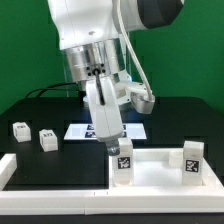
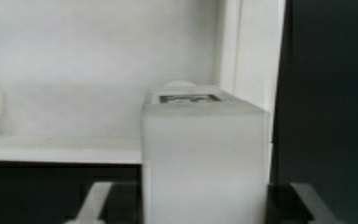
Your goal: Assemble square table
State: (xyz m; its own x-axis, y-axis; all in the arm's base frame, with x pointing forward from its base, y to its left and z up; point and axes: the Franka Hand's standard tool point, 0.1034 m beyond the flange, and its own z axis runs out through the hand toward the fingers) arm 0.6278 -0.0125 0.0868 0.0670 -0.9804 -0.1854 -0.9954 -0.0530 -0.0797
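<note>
- Gripping a tagged white leg (image 1: 122,162) upright between the jaws.
- Holding it at the square top's (image 1: 155,180) corner, exterior view's left.
- Second leg (image 1: 191,160) upright opposite.
- Spare legs (image 1: 20,128) (image 1: 47,139) on the worktop (image 1: 60,165).

The marker board (image 1: 82,130) lies flat on the black table (image 1: 70,156).

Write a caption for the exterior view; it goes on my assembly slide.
Panda gripper holds a white leg upright at a corner of the square table top; two loose legs lie nearby.
</note>
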